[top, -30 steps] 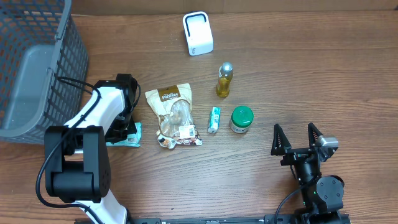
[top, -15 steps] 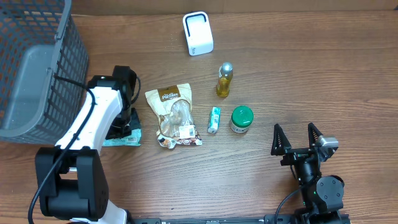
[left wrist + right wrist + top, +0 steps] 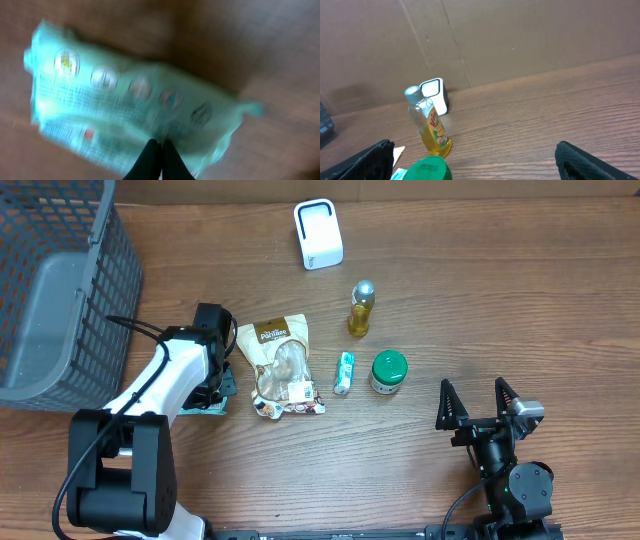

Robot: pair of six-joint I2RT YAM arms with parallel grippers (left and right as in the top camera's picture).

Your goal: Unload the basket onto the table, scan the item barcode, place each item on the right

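Teal packet point(image 3: 130, 107) pinched at one edge by your left gripper point(image 3: 159, 152), just left of the brown pouch point(image 3: 280, 365).
From the left: the wire-mesh basket point(image 3: 60, 290) stands close by, so leave it out of your path. The black fingers are pressed together on a thin fold of the packet, a soft, crinkly film printed with fine text and a row of round icons; whether it rests on the wood or hangs just over it, you cannot tell. Film this limp will likely sag and curl, so lift slowly, keep the printed face taut, and find the barcode before carrying it to the white, boxy device point(image 3: 318, 233) at the far edge, probably the scanner. Steer clear of the small teal stick point(image 3: 344, 372), the glossy yellow bottle point(image 3: 362, 308) and the green-lidded jar point(image 3: 389, 370). Your right gripper point(image 3: 474, 395) sits spread wide, empty.
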